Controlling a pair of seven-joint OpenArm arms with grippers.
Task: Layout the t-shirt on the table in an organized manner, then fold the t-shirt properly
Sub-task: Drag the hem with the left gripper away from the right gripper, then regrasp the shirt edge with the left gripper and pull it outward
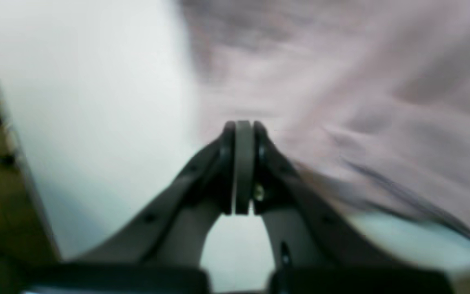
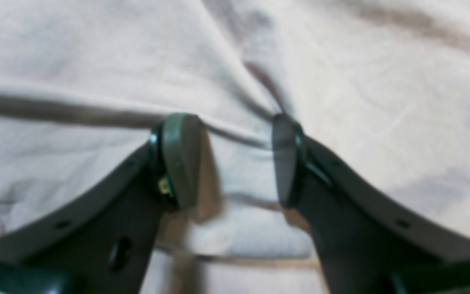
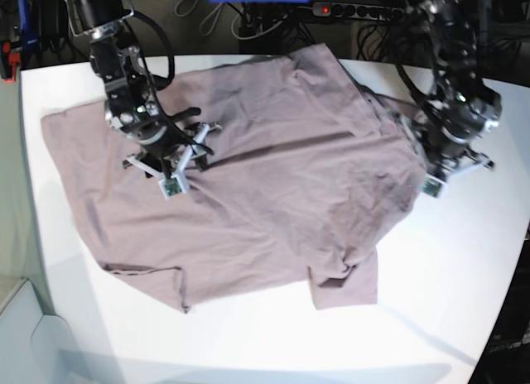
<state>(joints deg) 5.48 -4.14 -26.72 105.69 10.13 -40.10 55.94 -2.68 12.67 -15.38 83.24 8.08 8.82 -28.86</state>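
T-shirt (image 3: pixel 248 194) spread rumpled across the white tabletop (image 3: pixel 447 318), collar end at the far edge. Right hand (image 2: pixel 227 163) partly open, low over a crease. Left hand (image 1: pixel 243 134) pressed fully together above the cloth's edge, nothing visibly pinched. Risks: grabbing two layers at that crease, bunching the cloth further, or dragging the collar off the far edge.

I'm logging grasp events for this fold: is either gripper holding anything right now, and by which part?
Left gripper is shut at the t-shirt's edge; whether it pinches cloth cannot be told. Right gripper is open over the shirt, holding nothing.
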